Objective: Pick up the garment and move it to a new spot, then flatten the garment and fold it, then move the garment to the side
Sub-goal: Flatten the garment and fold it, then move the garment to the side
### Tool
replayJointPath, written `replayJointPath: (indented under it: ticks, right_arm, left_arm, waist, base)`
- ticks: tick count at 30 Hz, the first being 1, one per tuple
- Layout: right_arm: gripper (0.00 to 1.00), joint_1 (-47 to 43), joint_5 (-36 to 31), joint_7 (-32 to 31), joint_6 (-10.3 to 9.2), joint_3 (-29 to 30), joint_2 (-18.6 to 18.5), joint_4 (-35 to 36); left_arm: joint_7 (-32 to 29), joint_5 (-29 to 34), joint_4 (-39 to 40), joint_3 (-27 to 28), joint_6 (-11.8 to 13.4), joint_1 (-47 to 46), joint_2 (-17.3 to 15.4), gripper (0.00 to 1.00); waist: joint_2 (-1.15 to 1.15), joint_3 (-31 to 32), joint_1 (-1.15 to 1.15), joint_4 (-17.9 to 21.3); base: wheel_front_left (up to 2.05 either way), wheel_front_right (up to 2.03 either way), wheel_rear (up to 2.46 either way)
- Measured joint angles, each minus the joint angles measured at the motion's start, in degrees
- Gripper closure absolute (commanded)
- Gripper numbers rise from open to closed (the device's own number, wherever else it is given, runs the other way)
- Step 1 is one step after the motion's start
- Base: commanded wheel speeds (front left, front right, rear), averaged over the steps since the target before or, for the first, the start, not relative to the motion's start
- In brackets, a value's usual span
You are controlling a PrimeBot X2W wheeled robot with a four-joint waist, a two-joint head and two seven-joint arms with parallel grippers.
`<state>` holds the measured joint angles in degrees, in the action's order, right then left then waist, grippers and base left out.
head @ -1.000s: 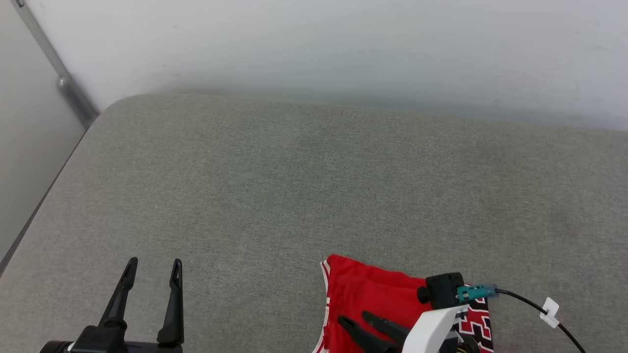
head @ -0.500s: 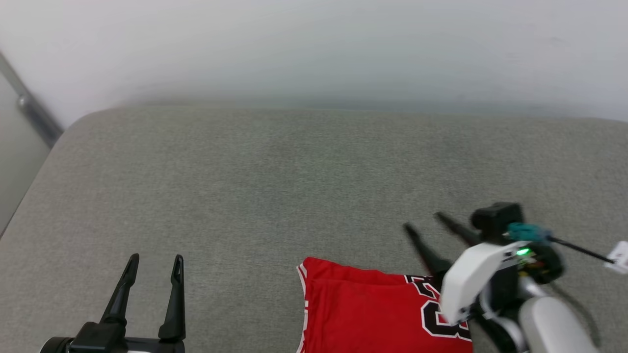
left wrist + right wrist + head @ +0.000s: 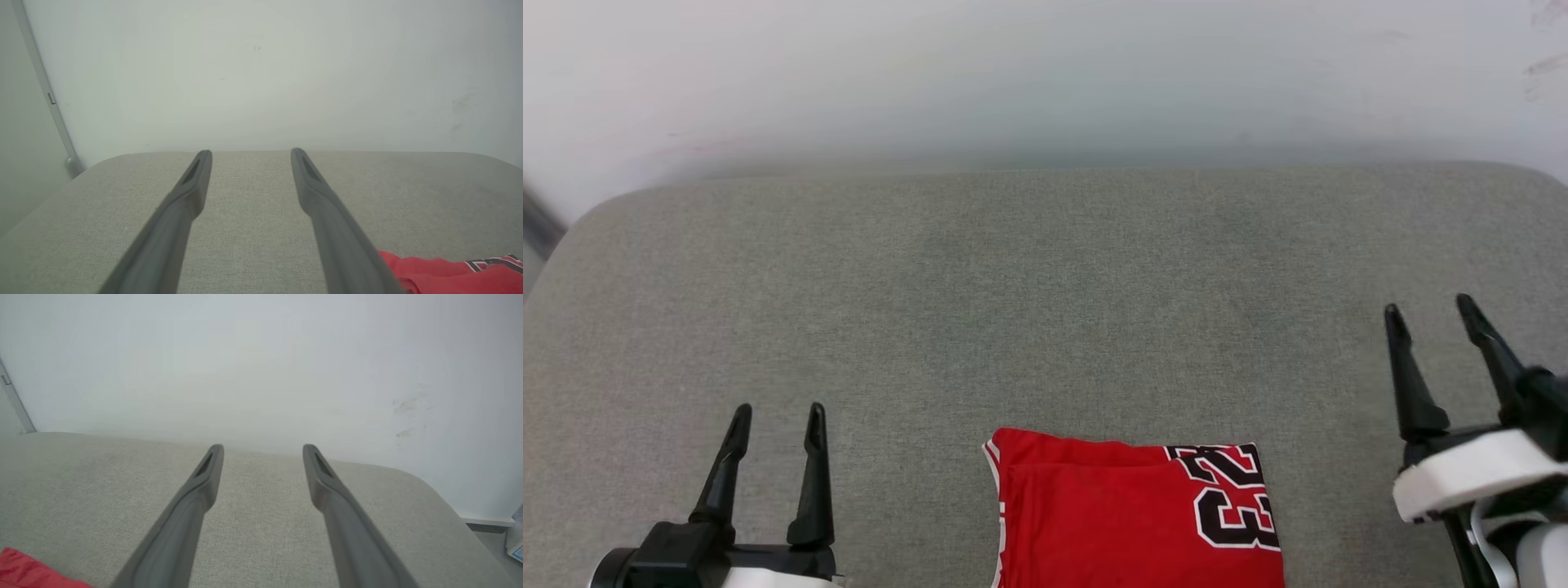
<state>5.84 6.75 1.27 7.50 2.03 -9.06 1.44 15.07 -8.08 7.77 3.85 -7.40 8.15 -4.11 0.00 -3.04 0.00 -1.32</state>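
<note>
The garment (image 3: 1127, 514), a red jersey with black-and-white lettering at its right side and white stripe trim on its left edge, lies folded flat at the near edge of the grey cushion (image 3: 1045, 310). A corner of the garment (image 3: 457, 271) shows at the lower right of the left wrist view, and another red corner (image 3: 28, 571) at the lower left of the right wrist view. My left gripper (image 3: 776, 412) stands open to the garment's left, empty. My right gripper (image 3: 1429, 310) is open to its right, holding nothing. Neither touches the cloth.
A pale wall (image 3: 1045, 73) runs behind the cushion. A grey metal post (image 3: 49, 98) stands at the far left corner. The cushion's right end rounds off near a floor edge (image 3: 486, 526) with a white item beside it.
My right gripper has lifted off the garment and swung away to its right, staying open. The head camera has turned, so the whole scene shifted. The left gripper has moved a little.
</note>
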Motion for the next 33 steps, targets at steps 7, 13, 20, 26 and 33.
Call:
replayJointPath:
  ticks: [7,13,20,26,33]
  right_arm:
    - [0.00,-6.2,-3.2,7.6,0.00,3.7,3.0,4.3]
    - [0.00,-8.5,-5.6,9.9,0.00,3.5,4.7,5.2]
    - [0.00,-8.6,-6.3,10.9,0.00,2.5,5.6,4.7]
    - [0.00,-8.8,-6.1,11.3,0.00,1.5,5.8,4.1]
    - [0.00,-8.8,-5.8,11.3,0.00,1.3,5.9,4.2]
  left_arm:
    - [0.0,-0.1,0.4,-1.2,0.0,0.1,0.4,0.00]
    - [0.0,-0.1,0.8,-1.5,0.0,0.1,0.7,0.00]
    - [0.0,-0.1,1.0,-1.5,0.0,0.1,0.7,0.00]
    - [0.0,-0.1,0.9,-1.8,0.0,0.1,0.7,0.00]
    - [0.0,0.3,0.6,-2.0,0.0,0.1,0.7,0.00]
  waist:
    - [0.00,-0.6,0.00,0.1]
    - [0.00,-0.6,0.00,-0.2]
    - [0.00,-0.5,0.00,-0.6]
    - [0.00,-0.4,0.00,-0.6]
    - [0.00,-0.5,0.00,-0.5]
  base:
    - [0.00,0.00,0.00]
    - [0.00,0.00,0.00]
    - [0.00,0.00,0.00]
    - [0.00,0.00,0.00]
    - [0.00,0.00,0.00]
